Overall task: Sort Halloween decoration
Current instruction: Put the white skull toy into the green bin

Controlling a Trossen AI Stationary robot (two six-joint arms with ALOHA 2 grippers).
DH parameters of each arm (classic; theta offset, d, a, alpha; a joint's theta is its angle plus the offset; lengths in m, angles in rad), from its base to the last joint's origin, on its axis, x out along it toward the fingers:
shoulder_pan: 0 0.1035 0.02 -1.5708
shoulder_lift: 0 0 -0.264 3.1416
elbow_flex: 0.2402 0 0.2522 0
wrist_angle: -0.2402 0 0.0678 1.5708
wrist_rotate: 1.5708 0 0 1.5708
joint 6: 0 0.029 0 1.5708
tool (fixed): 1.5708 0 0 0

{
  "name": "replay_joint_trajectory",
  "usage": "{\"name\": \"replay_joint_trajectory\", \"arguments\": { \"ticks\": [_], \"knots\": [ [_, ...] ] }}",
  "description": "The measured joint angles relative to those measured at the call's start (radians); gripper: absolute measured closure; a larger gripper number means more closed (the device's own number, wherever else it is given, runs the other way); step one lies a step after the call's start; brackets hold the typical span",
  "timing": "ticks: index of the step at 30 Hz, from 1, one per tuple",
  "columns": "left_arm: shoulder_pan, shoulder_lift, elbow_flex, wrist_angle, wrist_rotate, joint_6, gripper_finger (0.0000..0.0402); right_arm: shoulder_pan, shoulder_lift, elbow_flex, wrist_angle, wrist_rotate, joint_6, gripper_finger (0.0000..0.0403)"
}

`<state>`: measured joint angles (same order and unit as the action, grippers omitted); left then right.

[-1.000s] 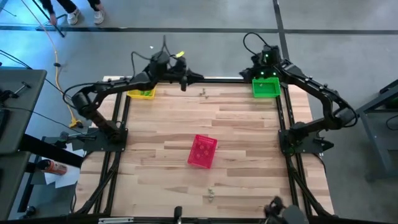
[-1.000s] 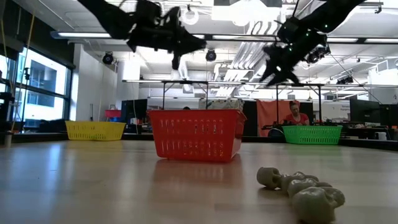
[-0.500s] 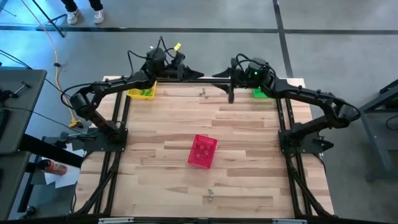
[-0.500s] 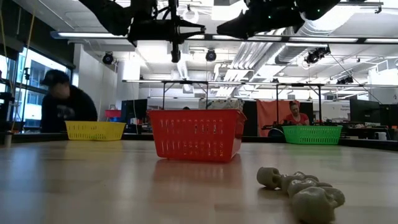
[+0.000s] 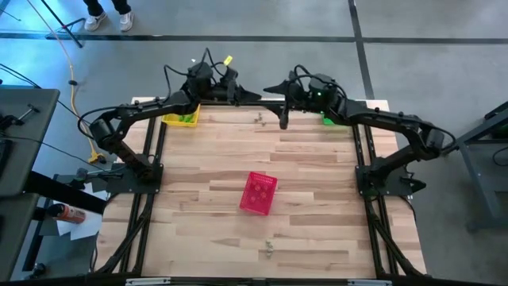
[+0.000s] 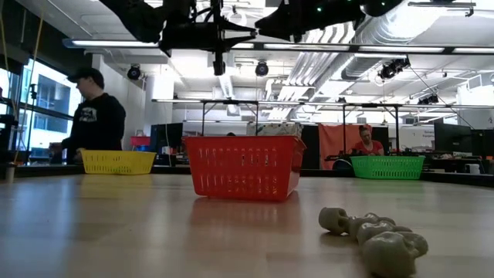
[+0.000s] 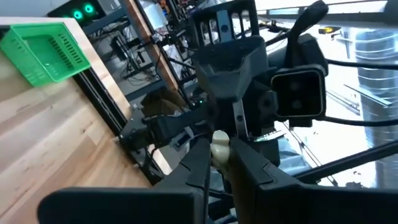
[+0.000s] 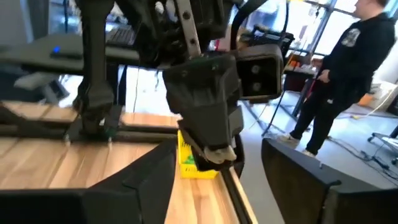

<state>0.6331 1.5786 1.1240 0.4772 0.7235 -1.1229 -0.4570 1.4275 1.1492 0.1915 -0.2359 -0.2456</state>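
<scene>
My left gripper (image 5: 255,97) and right gripper (image 5: 268,87) meet tip to tip in the air above the table's far edge, between the yellow basket (image 5: 179,119) and the green basket (image 5: 327,120). The left gripper (image 7: 219,155) is shut on a small pale trinket (image 7: 219,143). The right gripper (image 8: 227,177) is open, its fingers standing wide on either side of the left gripper's tip and the trinket (image 8: 219,153), touching nothing. A pale bone-like trinket (image 6: 372,236) lies on the table near the near edge (image 5: 270,250). Another small trinket (image 5: 259,119) lies near the far edge. My left gripper pinches the pale trinket (image 7: 219,138) between its two fingertips (image 7: 200,155). The fingers are level and point toward the table's right, at the right gripper. The trinket is lifted clear of the table and pokes out past the fingertips.
The pink mesh basket (image 5: 259,193) stands in the middle of the table, with small things inside. The yellow basket holds something green. The right arm covers most of the green basket. A person (image 6: 94,116) stands beyond the table's far edge behind the yellow basket (image 6: 117,161).
My right gripper has swung from above the green basket toward the table's left, turned level and come up to the left gripper's tip. The left gripper has risen a little and turned level, holding the trinket. A person has walked in behind the yellow basket.
</scene>
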Motion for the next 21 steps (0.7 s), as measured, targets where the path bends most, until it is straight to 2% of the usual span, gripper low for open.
{"name": "replay_joint_trajectory", "arguments": {
  "ticks": [5, 8, 12, 21],
  "knots": [
    [0.0, 0.0, 0.0, 0.0, -0.005, 0.0, 0.0378, -0.004, 0.015, 0.041, -0.033, 0.001, -0.026, 0.0152],
    [-0.006, 0.0, 0.0, 0.0, -0.006, -0.003, 0.0378, -0.011, 0.015, 0.042, -0.034, -0.002, -0.033, 0.0151],
    [-0.025, 0.0, 0.0, 0.006, -0.006, -0.003, 0.0378, -0.011, 0.031, 0.043, -0.038, -0.066, -0.026, 0.0151],
    [-0.046, 0.001, 0.001, 0.015, -0.007, -0.003, 0.0378, 0.027, 0.048, 0.043, -0.028, -0.055, -0.095, 0.0151]
  ]
}}
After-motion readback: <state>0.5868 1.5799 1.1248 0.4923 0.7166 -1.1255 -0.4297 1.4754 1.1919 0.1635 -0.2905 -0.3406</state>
